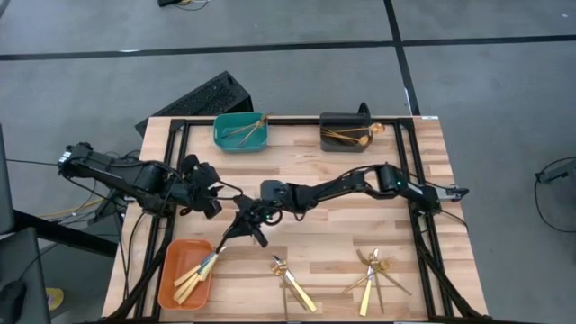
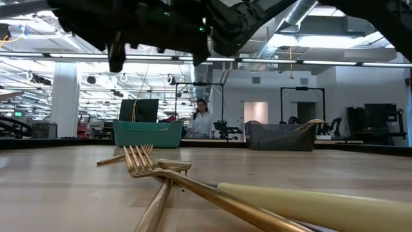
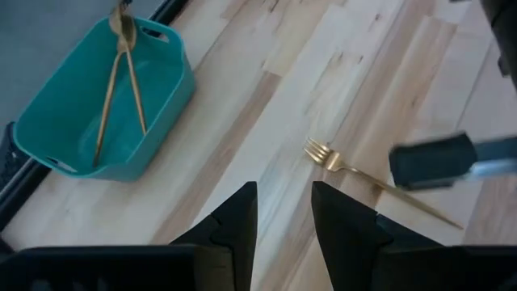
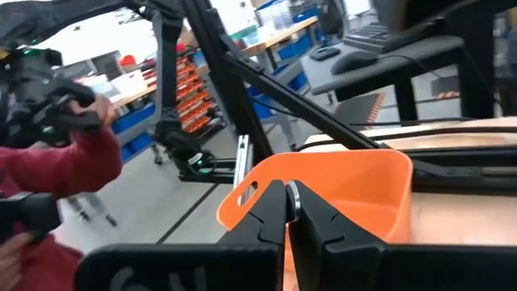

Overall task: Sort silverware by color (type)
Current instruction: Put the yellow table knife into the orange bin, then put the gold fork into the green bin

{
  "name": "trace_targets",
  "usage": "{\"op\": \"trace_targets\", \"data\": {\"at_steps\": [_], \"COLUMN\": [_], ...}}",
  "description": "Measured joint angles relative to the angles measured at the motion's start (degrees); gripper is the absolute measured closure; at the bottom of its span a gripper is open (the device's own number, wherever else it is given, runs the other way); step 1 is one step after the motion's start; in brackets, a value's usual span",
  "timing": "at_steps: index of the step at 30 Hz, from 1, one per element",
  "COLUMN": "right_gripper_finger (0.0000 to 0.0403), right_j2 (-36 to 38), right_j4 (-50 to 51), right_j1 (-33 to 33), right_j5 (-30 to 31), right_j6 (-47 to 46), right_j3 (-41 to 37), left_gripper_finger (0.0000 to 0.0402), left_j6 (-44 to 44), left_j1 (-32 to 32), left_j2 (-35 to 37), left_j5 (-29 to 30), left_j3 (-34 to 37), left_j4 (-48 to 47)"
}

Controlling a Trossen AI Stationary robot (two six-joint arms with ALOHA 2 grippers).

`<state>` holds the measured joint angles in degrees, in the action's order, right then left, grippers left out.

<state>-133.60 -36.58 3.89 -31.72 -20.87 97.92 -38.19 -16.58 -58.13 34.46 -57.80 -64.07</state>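
My right gripper (image 1: pixel 252 221) reaches across to the table's left-middle and is shut on a slim knife (image 1: pixel 232 238) that sticks out toward the orange bin (image 1: pixel 169 286). The bin (image 4: pixel 339 182), with gold-handled knives (image 1: pixel 193 274) in it, fills the right wrist view just ahead. My left gripper (image 1: pixel 210 194) hovers open (image 3: pixel 284 202) beside it, touching nothing. In the left wrist view a gold fork (image 3: pixel 339 166) lies flat on the wood past the fingers. The teal bin (image 1: pixel 227 137) and the dark grey bin (image 1: pixel 335 122) both hold gold pieces. My right gripper pinches the knife between its two fingers; a thin silver edge (image 4: pixel 292 196) shows in the gap. The knife is lifted clear and slants from the fingers toward the near left, its free end (image 1: pixel 219 251) over the orange bin's far corner. Which part is held, the fingers hide.
Two heaps of gold silverware (image 1: pixel 292 283) (image 1: pixel 373 270) lie near the table's near edge; the low view shows forks (image 2: pixel 145 161) close up. A black frame (image 1: pixel 175 180) rims the table. A black box sits past the far left corner. A person's red sleeve (image 4: pixel 65 170) shows beyond the table.
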Motion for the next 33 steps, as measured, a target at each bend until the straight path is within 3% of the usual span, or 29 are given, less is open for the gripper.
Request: {"op": "trace_targets", "data": {"at_steps": [12, 24, 30, 33], "right_gripper_finger": [0.0341, 0.0170, 0.0170, 0.0182], "right_j2": [-7.8, -8.0, -5.2, -1.9], "right_j4": [10.3, 10.9, 18.5, 23.1], "right_j1": [-0.2, 1.1, -1.8, -3.6], "right_j5": [-1.5, 2.1, 1.8, 1.4], "right_j6": [3.5, 10.7, 6.1, 6.4], "right_j3": [12.4, 12.6, 12.5, 10.6], "left_gripper_finger": [0.0294, 0.0294, 0.0294, 0.0294], "left_j6": [0.4, -0.3, -1.6, -1.7], "left_j1": [0.0, 0.0, 0.0, -0.1], "left_j2": [0.0, 0.0, 0.0, 0.0], "left_j5": [2.4, 2.4, 1.8, 1.7], "left_j3": [0.0, 0.0, 0.2, 3.0], "left_j4": [0.0, 0.1, 0.4, 4.9]}}
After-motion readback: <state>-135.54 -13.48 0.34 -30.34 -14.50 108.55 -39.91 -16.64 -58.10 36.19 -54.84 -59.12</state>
